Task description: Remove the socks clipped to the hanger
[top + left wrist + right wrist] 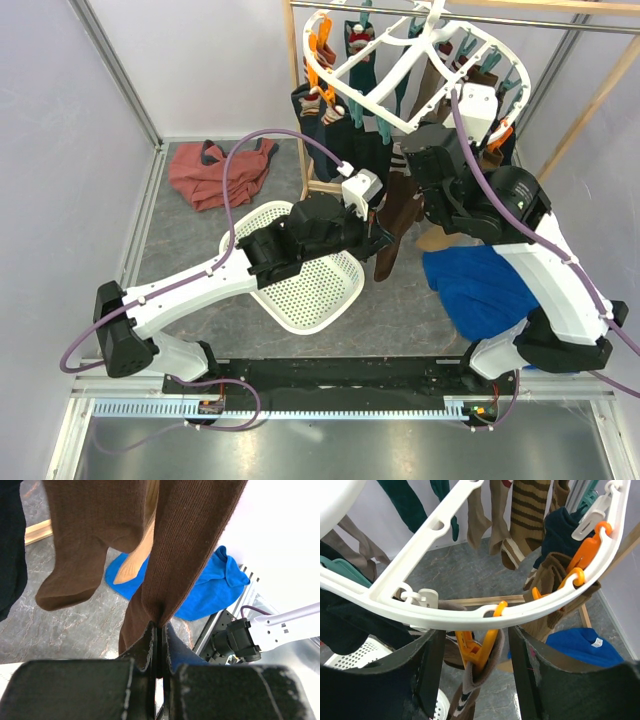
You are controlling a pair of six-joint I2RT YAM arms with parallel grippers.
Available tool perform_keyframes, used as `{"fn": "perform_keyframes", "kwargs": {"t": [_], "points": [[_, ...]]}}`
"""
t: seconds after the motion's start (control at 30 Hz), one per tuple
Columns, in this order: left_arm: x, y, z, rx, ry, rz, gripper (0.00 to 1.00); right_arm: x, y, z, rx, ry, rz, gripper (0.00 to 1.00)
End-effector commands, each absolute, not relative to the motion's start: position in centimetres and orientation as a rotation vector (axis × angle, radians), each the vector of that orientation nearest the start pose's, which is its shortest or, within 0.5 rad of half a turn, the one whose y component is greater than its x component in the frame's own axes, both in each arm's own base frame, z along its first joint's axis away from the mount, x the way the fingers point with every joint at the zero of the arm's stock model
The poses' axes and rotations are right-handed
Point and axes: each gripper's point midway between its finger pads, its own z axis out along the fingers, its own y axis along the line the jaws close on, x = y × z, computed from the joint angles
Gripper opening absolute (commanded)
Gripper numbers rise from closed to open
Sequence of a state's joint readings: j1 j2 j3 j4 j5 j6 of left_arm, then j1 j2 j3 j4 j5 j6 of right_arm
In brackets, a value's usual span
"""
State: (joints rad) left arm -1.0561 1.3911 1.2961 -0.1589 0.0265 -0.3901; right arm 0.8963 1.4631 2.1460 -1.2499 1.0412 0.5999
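The white oval hanger [400,75] hangs from a rail at the top, with several socks clipped to it by orange and teal clips. My left gripper [385,238] is shut on the lower part of a hanging brown sock [400,215]. In the left wrist view the sock [185,545] runs up from the closed gripper [159,627]. My right gripper [476,655] is open just under the hanger ring [470,617]. Its jaws stand either side of an orange clip [480,645], not touching it. The clip holds a grey-brown sock with a striped cuff [470,690].
A white perforated basket [310,280] lies on the floor under my left arm. A blue cloth [485,280] lies at the right and a rust-red garment [215,170] at the back left. The wooden rail frame [590,110] stands behind the hanger.
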Motion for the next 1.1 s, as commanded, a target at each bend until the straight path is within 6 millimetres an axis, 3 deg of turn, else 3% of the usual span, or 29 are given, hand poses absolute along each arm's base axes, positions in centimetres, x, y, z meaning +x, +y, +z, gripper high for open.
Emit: {"fn": "perform_keyframes", "kwargs": {"t": [0.0,0.23,0.57,0.8,1.07], "points": [[20.9,-40.9,32.4,0.671,1.801,-1.002,0.02,28.4,12.9,46.4,0.297,1.778,-0.106,0.61],[21.0,-40.8,32.5,0.671,1.8,-0.99,0.02,28.5,12.6,46.5,0.3,1.767,-0.146,0.5],[21.0,-40.7,32.4,0.675,1.802,-0.986,0.02,28.5,12.6,46.9,0.312,1.754,-0.125,0.06],[21.5,-40.0,31.6,0.643,1.835,-0.935,0.02,28.0,12.4,46.5,0.331,1.749,-0.061,0.02],[21.0,-37.7,27.9,0.578,1.958,-0.879,0.02,27.6,12.4,46.1,0.349,1.749,-0.01,0.02]]}}
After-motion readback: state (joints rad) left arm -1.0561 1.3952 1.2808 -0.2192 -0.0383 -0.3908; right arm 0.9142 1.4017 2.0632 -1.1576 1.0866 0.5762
